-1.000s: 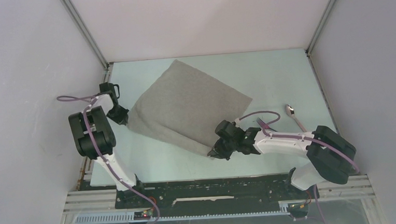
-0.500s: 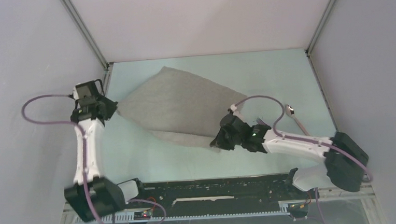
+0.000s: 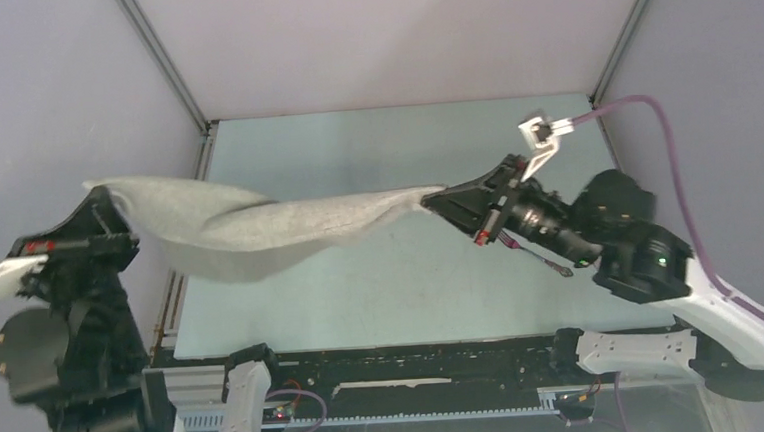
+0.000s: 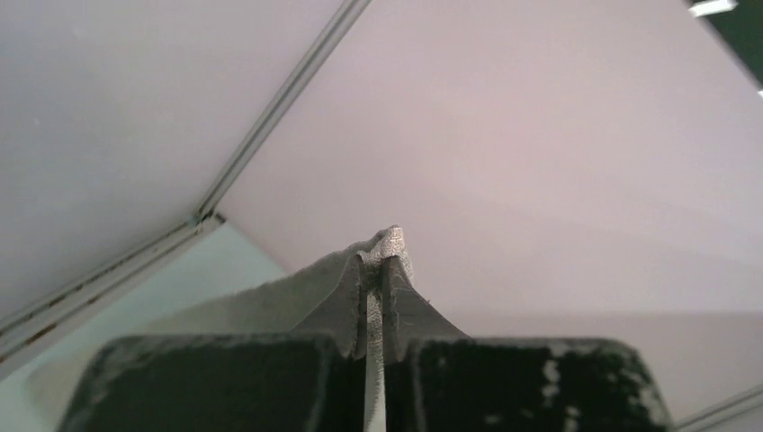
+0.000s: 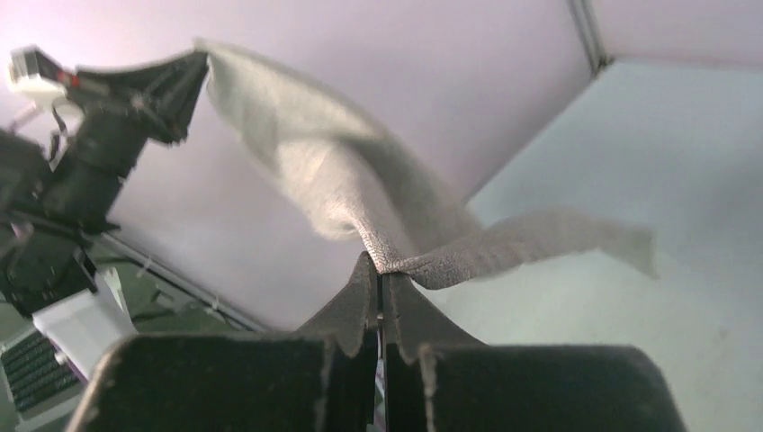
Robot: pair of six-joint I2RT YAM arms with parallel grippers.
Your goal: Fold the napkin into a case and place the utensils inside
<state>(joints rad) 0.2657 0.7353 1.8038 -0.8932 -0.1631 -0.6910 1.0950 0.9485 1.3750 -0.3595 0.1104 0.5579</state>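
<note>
The grey-beige napkin (image 3: 259,229) hangs in the air, stretched across the table and sagging in the middle. My left gripper (image 3: 108,198) is shut on its left corner; in the left wrist view the cloth (image 4: 392,239) pokes out past the closed gripper (image 4: 378,263). My right gripper (image 3: 435,199) is shut on the opposite corner, and the napkin (image 5: 360,189) runs from that gripper (image 5: 382,272) towards the left gripper (image 5: 191,74). One thin utensil (image 3: 546,263) shows beneath the right arm; fork or spoon I cannot tell. No case is in view.
The pale green table (image 3: 412,284) lies below the cloth, boxed in by white walls with metal corner posts (image 3: 163,64). A purple cable (image 3: 654,149) loops over the right arm. The black base rail (image 3: 407,360) runs along the near edge.
Both arms have risen and pulled apart, taking the napkin off the table. The left gripper went left and up, the right one mostly straight up; the cloth now hangs taut between them.
</note>
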